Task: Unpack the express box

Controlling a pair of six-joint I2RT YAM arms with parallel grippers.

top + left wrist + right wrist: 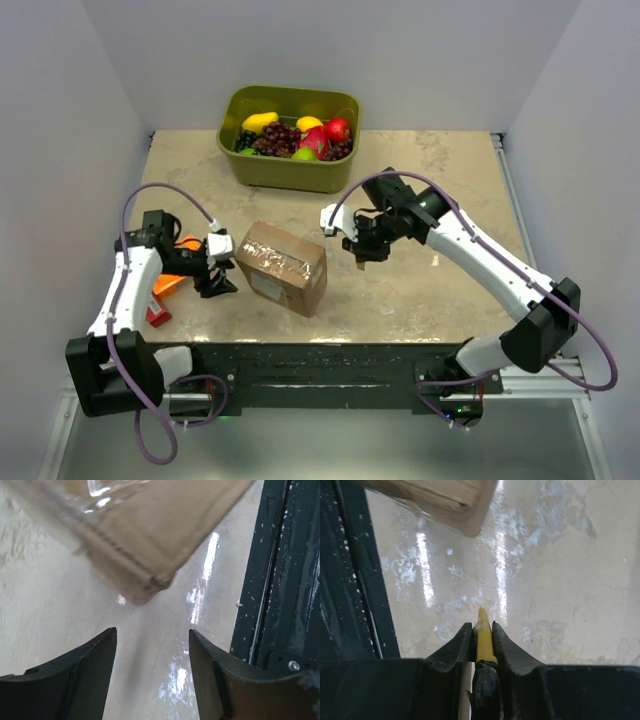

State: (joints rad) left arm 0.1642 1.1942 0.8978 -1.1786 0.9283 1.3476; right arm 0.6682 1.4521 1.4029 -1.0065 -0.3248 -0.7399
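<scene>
The box (282, 268) sits in the middle of the table (420, 290). It is shut, with shiny tape (272, 252) across its top. The green bin (290, 165) of fruit is behind it. An orange packet (170, 284) lies off to the left. Neither is in the way.

The right fingers (451, 655) are pressed together on a thin yellow tool (484, 640), and its tip pokes out in front. They hang just to the right of the box, above the table, not touching the box. The left fingers (85, 675) are spread wide with nothing between them. They are well above the table, just beside the left side of the box. In the left wrist view a corner of the box is right ahead.

The step now looks like cutting the tape so the flaps can open. To do it well, the left fingers should hold the box firm first, maybe by pushing on its side. If they do not, the box may slide away when the tool presses. The right arm has to lift up and come over the top. Then the tip goes on the tape, right where the two flaps meet. Press lightly and pull in a straight line. Going too deep could hurt what is inside. I cannot tell how sharp the tip is, so go slowly.
</scene>
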